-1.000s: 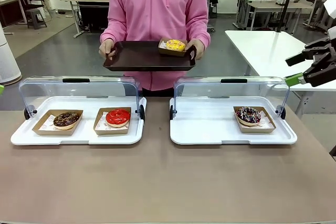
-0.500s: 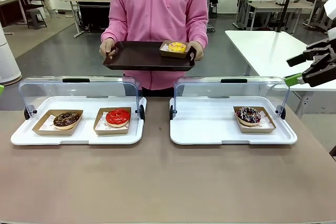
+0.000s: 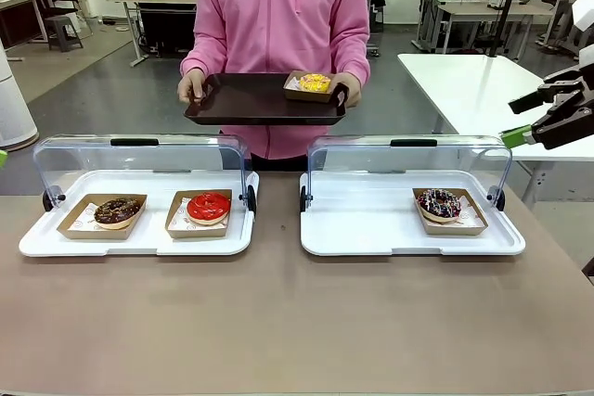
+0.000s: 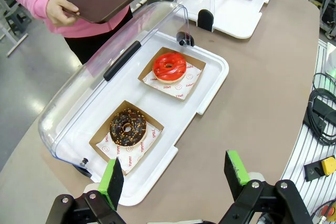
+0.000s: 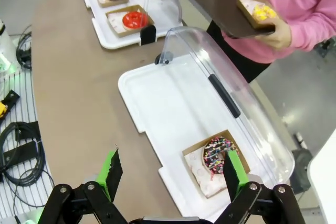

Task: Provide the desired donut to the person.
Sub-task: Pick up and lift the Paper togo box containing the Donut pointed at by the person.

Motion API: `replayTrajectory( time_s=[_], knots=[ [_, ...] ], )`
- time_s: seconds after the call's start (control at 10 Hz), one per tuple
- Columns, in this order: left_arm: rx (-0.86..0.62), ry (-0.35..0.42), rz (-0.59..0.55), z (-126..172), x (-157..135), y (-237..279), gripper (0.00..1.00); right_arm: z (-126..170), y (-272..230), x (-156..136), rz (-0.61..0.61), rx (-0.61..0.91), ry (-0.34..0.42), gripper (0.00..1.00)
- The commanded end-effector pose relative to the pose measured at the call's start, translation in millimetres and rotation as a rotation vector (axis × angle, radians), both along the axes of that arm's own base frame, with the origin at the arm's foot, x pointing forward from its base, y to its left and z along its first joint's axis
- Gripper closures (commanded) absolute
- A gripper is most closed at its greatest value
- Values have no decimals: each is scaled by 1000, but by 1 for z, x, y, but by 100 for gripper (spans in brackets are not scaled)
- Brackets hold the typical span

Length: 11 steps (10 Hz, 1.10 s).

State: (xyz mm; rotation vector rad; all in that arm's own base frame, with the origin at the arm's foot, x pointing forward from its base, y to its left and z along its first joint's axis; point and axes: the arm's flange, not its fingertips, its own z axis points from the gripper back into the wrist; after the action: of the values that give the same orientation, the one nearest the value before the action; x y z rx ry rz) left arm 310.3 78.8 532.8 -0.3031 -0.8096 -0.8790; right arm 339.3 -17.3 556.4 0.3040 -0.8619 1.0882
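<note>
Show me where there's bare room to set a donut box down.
The right tray is bare left of the sprinkled donut. The table is bare along the near strip before both trays. The dark tray is bare left of the yellow donut. Crowded: the left tray, holding the chocolate donut and red donut.

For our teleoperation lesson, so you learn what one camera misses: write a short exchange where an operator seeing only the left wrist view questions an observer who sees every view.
Operator: Is anything on the person's tray?
Observer: Yes, a yellow donut in a cardboard box, at the tray's end on the robot's right.
Operator: And the right end effector?
Observer: Open, holding nothing, raised off to the right of the right display case.
</note>
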Motion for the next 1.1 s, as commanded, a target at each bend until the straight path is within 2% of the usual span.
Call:
replayTrajectory(
  time_s=[0.0,1.0],
  knots=[
    [-7,-5,-12,-1,0,2,0,0,-4,-1,5,28,-1,0],
    [-7,-5,-12,-1,0,2,0,0,-4,-1,5,28,-1,0]
  ],
)
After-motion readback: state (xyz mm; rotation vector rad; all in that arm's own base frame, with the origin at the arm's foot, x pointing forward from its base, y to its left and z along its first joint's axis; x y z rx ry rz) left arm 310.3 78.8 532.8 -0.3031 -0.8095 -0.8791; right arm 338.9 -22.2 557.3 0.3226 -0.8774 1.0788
